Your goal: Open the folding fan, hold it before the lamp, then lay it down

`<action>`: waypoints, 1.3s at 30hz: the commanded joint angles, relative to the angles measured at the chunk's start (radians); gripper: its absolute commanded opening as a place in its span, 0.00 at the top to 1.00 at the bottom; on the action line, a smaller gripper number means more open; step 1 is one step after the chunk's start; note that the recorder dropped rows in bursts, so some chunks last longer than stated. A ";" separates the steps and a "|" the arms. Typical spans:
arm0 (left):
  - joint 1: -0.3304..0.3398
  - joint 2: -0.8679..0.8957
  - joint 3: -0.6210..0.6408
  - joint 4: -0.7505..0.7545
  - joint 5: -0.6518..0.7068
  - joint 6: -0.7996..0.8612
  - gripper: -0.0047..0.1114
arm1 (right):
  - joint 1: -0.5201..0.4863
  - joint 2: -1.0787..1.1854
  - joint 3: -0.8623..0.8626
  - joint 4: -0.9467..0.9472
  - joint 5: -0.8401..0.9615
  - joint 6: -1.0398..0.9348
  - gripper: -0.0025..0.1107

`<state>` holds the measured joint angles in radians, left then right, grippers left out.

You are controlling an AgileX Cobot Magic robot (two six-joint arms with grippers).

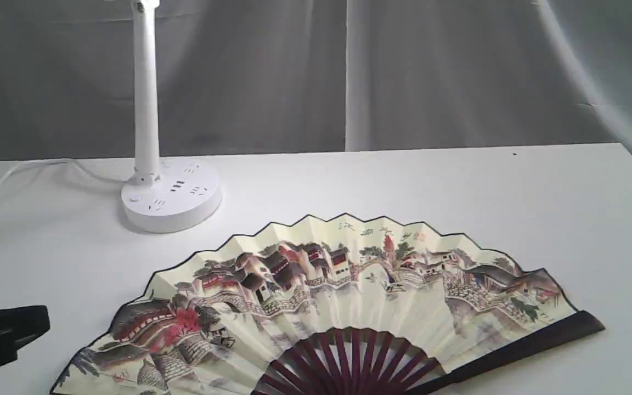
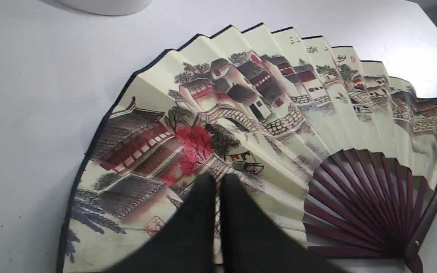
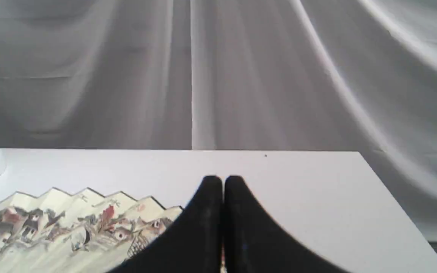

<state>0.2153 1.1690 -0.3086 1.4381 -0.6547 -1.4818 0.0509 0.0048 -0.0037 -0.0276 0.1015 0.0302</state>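
The folding fan (image 1: pixel 360 296), a large pleated cream paper leaf painted with village houses, bridges and red trees on dark maroon ribs and guards, lies fully spread and flat on the white bench (image 1: pixel 458 186), painted face up. The left hand (image 2: pixel 217 178), black and two-fingered, has its fingers pressed together with nothing between them. The fan spreads out ahead of its tips, and in the exterior view this hand sits just off the fan's left end, apart from the paper. The right hand (image 3: pixel 223 180), black as well, is likewise closed on nothing, with the fan's right-end pleats ahead of it and toward its inner side; it does not show in the exterior view. The white desk lamp (image 1: pixel 147 137), a tall slim pole on a round socketed base, stands well beyond the left hand, past the fan's zigzag outer edge and not touching it. The opening step looks done. With the fan flat and both hands empty, this is either the laying-down completed or a gap before the lift toward the lamp, and the pictures alone do not settle which. If the holding is yet to come, a hand must part its fingers and take a stiff maroon guard near the pivot rather than the paper. It must then raise the leaf without letting the pleats fold shut and bring it upright before the pole. If the task is finished, the hands need only keep clear.
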 commanded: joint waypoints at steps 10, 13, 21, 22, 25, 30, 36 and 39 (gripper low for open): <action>-0.005 -0.004 0.002 0.034 0.002 0.047 0.94 | -0.002 -0.003 0.004 0.017 0.031 0.000 0.98; -0.005 -0.004 0.000 0.030 0.038 0.043 0.95 | -0.002 -0.003 0.004 0.017 0.031 0.000 0.98; -0.005 -0.004 -0.038 0.015 0.236 -0.027 0.96 | -0.002 -0.003 0.004 0.017 0.031 0.003 0.98; -0.005 -0.004 -0.051 0.015 0.238 -0.033 0.96 | -0.002 -0.003 0.004 0.017 0.031 0.003 0.98; -0.005 -0.004 -0.098 0.015 0.238 -0.062 0.96 | -0.002 -0.003 0.004 0.017 0.031 0.003 0.98; -0.005 -0.004 -0.217 -0.052 0.275 -0.030 0.96 | -0.002 -0.003 0.004 0.017 0.031 0.003 0.98; -0.005 -0.004 -0.320 -0.339 0.263 0.081 0.96 | -0.002 -0.003 0.004 0.017 0.031 0.003 0.98; -0.005 -0.004 -0.350 -0.367 0.213 0.118 0.96 | -0.002 -0.003 0.004 0.017 0.031 -0.001 0.98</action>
<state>0.2153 1.1714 -0.6445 1.1056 -0.4189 -1.3917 0.0509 0.0048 -0.0037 -0.0185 0.1303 0.0302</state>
